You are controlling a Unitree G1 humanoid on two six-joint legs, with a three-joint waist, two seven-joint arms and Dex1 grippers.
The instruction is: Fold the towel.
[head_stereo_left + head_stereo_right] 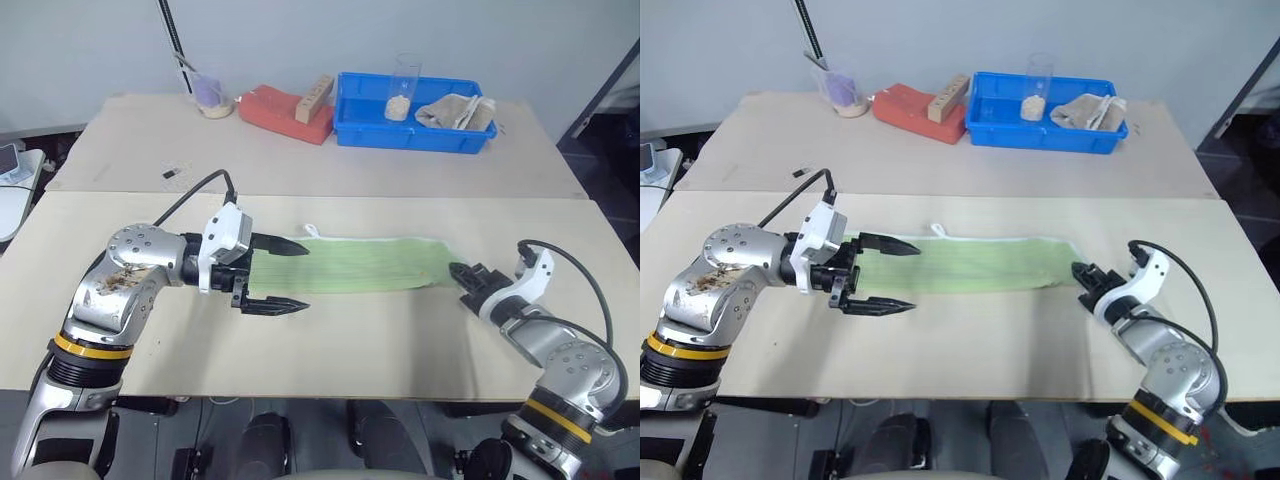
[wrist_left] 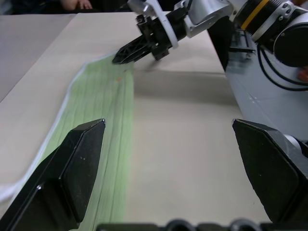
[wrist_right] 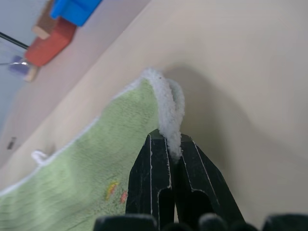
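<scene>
- Nearest on the left, the left gripper (image 1: 285, 274) hovers over the table (image 1: 380, 340) with its two black fingers spread wide, holding nothing. One fingertip hangs above the towel's left end; the other is over bare table, nearer the robot.
- Next, the towel (image 1: 370, 264) lies flat except for its lifted right end, as a long, narrow, light green strip running left to right across the middle of the near table, white edging along its rim and a small white loop (image 1: 311, 231) partway along its far edge.
- At the towel's right end, the right gripper (image 1: 463, 273) is clamped tight on the white-edged corner, which bunches up between its fingers.
- Farther back, on a second table, from left to right: a cup (image 1: 211, 94), a red cloth (image 1: 285, 112) with a wooden block (image 1: 315, 98) on it, and a blue tray (image 1: 415, 132) holding a glass (image 1: 402, 88) and a beige cloth (image 1: 456, 111).
</scene>
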